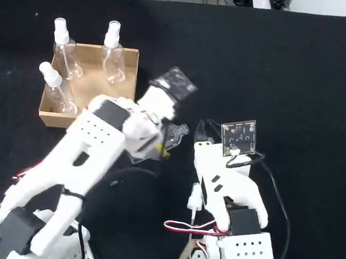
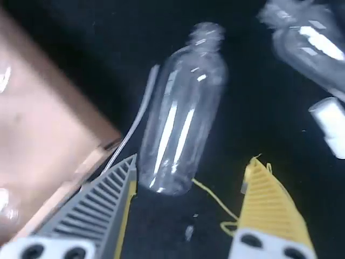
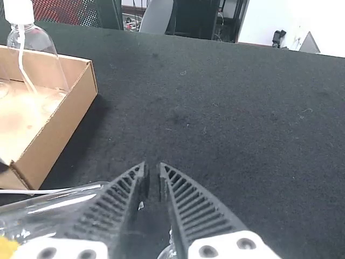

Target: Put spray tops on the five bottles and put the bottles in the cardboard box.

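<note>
Left end effector [image 2: 193, 162], by its wrist view, agape at capless bottle [image 2: 183, 113]

I count three capped clear bottles [image 1: 63, 48] upright in the cardboard box [image 1: 51, 118] upper left, two uncapped bottles [image 2: 180, 118] lying sideways mid-frame.

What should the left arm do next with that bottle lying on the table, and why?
Probably ease the left tool a little closer and shut it around the bottle. The tool is open, and the bottle lies on the table right in front of it, beside the cardboard box. The bottle's neck has no spray top, so it likely needs to be held first.
</note>
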Robot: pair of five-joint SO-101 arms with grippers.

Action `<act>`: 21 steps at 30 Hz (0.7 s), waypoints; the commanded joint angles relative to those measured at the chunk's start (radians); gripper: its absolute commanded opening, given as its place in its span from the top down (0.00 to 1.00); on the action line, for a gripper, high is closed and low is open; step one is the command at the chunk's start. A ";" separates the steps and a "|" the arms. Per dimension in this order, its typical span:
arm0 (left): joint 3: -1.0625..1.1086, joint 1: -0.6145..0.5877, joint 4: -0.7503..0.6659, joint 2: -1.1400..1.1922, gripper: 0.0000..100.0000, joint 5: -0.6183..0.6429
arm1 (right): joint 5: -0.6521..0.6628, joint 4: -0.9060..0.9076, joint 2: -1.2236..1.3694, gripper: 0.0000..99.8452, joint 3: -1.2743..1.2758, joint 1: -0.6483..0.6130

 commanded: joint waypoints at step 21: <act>-0.243 -0.012 -0.146 0.494 0.71 -0.074 | 0.002 -0.023 -0.025 0.99 -0.016 -0.005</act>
